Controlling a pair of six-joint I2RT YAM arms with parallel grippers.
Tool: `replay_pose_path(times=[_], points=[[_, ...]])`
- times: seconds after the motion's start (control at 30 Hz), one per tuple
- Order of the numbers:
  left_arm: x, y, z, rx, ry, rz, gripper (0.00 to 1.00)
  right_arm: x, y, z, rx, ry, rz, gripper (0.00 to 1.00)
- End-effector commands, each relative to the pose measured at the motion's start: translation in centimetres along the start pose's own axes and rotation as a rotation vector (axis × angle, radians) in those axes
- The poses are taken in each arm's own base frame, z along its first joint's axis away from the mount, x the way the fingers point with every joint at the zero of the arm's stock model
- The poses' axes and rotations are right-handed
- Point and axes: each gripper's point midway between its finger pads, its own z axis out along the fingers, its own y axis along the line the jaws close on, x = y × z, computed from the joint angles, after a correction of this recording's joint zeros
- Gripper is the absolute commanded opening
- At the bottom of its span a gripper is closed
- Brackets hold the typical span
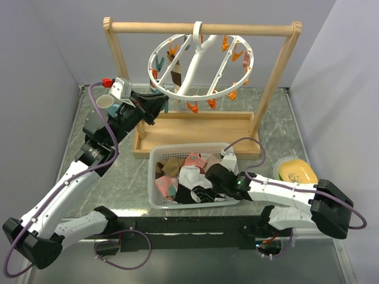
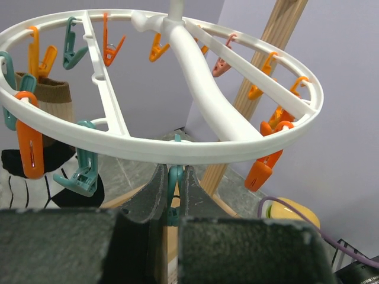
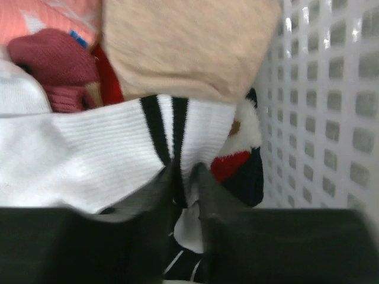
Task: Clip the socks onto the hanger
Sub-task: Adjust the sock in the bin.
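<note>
No legible text, label, brand, number or sign on anything visible.

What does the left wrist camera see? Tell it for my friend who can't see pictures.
The left pincer is shut on a teal peg that hangs under the near rim of a big round white hanger. More pegs, orange and teal, dangle around the ring, and a brown sock hangs at the left.

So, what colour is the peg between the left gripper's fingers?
The peg is teal; the left wrist view shows it best.
</note>
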Motion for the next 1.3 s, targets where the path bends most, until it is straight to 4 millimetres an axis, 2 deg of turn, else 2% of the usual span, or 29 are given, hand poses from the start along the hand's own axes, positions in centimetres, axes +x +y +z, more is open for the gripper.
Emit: replay_pose_path(times=[0.0, 0.03, 0.17, 0.23, 0.33, 0.43, 0.47, 0.53, 0.57, 0.67, 0.77, 0.8, 0.87, 0.9, 0.93, 1.0, 1.1, 1.13, 1.2, 1.27], points=[[1.2, -0.6, -1.6, 0.029, 0.053, 0.001, 0.01, -5.7, 3.9, -1.7, -0.113, -0.188, 0.064, 0.17], [1.1, -0.7, -1.7, 0.035, 0.050, 0.002, 0.01, -6.4, 4.4, -2.3, -0.128, -0.211, 0.058, 0.13], [0.5, -1.1, -2.1, 0.042, 0.033, 0.016, 0.01, -10.3, 6.4, -5.1, -0.176, -0.321, 0.022, 0.10], [0.4, -1.2, -2.2, 0.046, 0.029, 0.017, 0.01, -11.0, 7.1, -5.7, -0.186, -0.338, 0.009, 0.10], [0.2, -1.4, -2.4, 0.048, 0.028, 0.015, 0.01, -11.9, 9.6, -6.8, -0.285, -0.362, -0.017, 0.11], [0.3, -1.3, -2.2, 0.041, 0.045, 0.007, 0.01, -11.6, 11.9, -7.2, -0.402, -0.364, -0.077, 0.13], [0.2, -1.3, -2.2, 0.040, 0.043, 0.004, 0.01, -11.8, 13.3, -7.1, -0.459, -0.390, -0.111, 0.14], [0.4, -1.2, -2.0, 0.037, 0.047, -0.006, 0.01, -11.6, 14.6, -6.8, -0.506, -0.397, -0.163, 0.16], [0.3, -1.2, -1.9, 0.038, 0.048, -0.010, 0.01, -10.9, 15.6, -5.9, -0.523, -0.373, -0.234, 0.17], [0.2, -1.2, -1.6, 0.043, 0.040, -0.007, 0.01, -11.0, 16.5, -3.7, -0.467, -0.357, -0.309, 0.21], [0.1, -0.6, -1.6, 0.024, 0.049, -0.002, 0.01, -11.6, 16.7, -1.8, -0.443, -0.347, -0.332, 0.28], [0.3, -0.5, -1.5, 0.020, 0.057, -0.004, 0.01, -11.7, 16.6, -1.4, -0.442, -0.340, -0.328, 0.37], [0.5, -0.4, -1.4, 0.024, 0.063, -0.010, 0.01, -12.0, 15.8, -0.8, -0.420, -0.328, -0.301, 0.47], [0.6, -0.4, -1.3, 0.024, 0.064, -0.014, 0.01, -12.2, 15.5, -0.8, -0.421, -0.329, -0.286, 0.53], [0.8, -0.3, -1.3, 0.027, 0.068, -0.019, 0.01, -11.7, 14.9, -0.5, -0.415, -0.322, -0.279, 0.56], [1.0, -0.1, -1.2, 0.026, 0.067, -0.028, 0.01, -12.3, 14.4, -1.2, -0.439, -0.332, -0.229, 0.63], [1.5, 0.2, -0.9, 0.023, 0.072, -0.026, 0.01, -12.8, 13.2, -1.6, -0.457, -0.323, -0.136, 0.65], [1.6, 0.4, -0.9, 0.017, 0.073, -0.026, 0.01, -12.4, 13.0, -1.6, -0.477, -0.309, -0.119, 0.65], [1.8, 0.4, -0.9, 0.018, 0.077, -0.029, 0.01, -12.6, 12.9, -2.2, -0.521, -0.302, -0.050, 0.65], [1.8, 0.4, -0.8, 0.017, 0.078, -0.030, 0.01, -11.8, 13.2, -2.3, -0.570, -0.269, -0.020, 0.64]])
